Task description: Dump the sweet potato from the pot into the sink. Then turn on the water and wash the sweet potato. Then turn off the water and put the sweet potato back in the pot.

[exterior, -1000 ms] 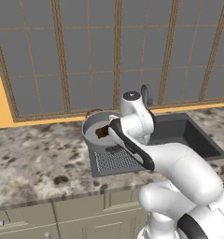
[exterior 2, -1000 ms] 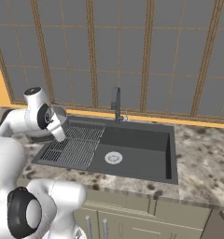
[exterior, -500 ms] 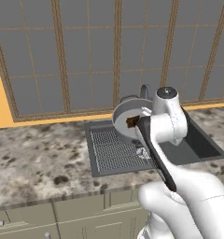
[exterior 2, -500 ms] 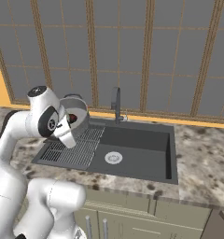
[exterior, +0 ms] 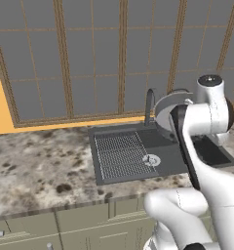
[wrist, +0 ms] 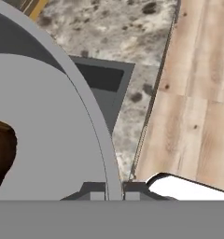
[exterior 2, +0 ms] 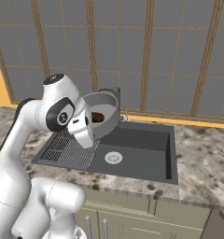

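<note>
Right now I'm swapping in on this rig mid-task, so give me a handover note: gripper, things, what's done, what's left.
Gripper: shut on the rim of the round grey metal pot, held tilted above the dark grey rectangular sink.
The small brown-orange sweet potato lies inside the pot.
The slim dark gooseneck faucet shows no water.
Done: pot lifted over the sink.
Left: dump the potato, run water, wash, shut water off, return potato to pot.

No legible text, label, brand, number or sign appears on any surface in the three views; the robot arm bears only small, unreadable logo marks.
</note>
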You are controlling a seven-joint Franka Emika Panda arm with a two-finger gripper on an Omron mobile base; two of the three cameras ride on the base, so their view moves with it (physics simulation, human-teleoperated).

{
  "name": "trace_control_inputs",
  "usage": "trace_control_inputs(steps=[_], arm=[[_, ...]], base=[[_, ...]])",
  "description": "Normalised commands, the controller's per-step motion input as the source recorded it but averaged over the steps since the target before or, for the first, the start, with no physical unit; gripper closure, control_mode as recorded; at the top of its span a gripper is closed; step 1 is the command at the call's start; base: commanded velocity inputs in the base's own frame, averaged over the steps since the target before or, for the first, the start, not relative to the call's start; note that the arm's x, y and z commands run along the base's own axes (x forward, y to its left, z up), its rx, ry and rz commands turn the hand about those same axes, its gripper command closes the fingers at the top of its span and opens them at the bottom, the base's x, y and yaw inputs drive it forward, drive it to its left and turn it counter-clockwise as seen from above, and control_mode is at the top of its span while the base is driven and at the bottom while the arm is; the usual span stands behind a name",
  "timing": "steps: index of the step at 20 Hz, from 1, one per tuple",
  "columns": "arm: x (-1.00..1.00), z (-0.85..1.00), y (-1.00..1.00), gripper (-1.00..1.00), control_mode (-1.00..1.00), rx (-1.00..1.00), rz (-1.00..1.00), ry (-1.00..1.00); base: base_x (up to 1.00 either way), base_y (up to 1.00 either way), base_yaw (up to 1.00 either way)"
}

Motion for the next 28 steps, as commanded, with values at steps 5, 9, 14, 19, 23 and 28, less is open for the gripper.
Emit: trace_control_inputs(steps=[5, 9, 14, 19, 23, 28], arm=[[-0.32, 0.57, -0.95, 1.0, -1.0, 0.0, -0.21, 0.09], [0.04, 0.21, -0.87, 1.0, -1.0, 0.0, -0.07, 0.03], [0.44, 0.0, -0.64, 1.0, -1.0, 0.0, 0.05, 0.0], [0.67, -0.02, -0.55, 1.0, -1.0, 0.0, 0.11, 0.01], [0.73, -0.13, -0.31, 1.0, -1.0, -0.04, 0.12, 0.03], [0.57, -0.19, -0.2, 1.0, -1.0, -0.06, 0.04, 0.0]], base=[[0.0, 0.0, 0.0], [0.0, 0.0, 0.0], [0.0, 0.0, 0.0], [0.0, 0.0, 0.0], [0.0, 0.0, 0.0], [0.0, 0.0, 0.0]])
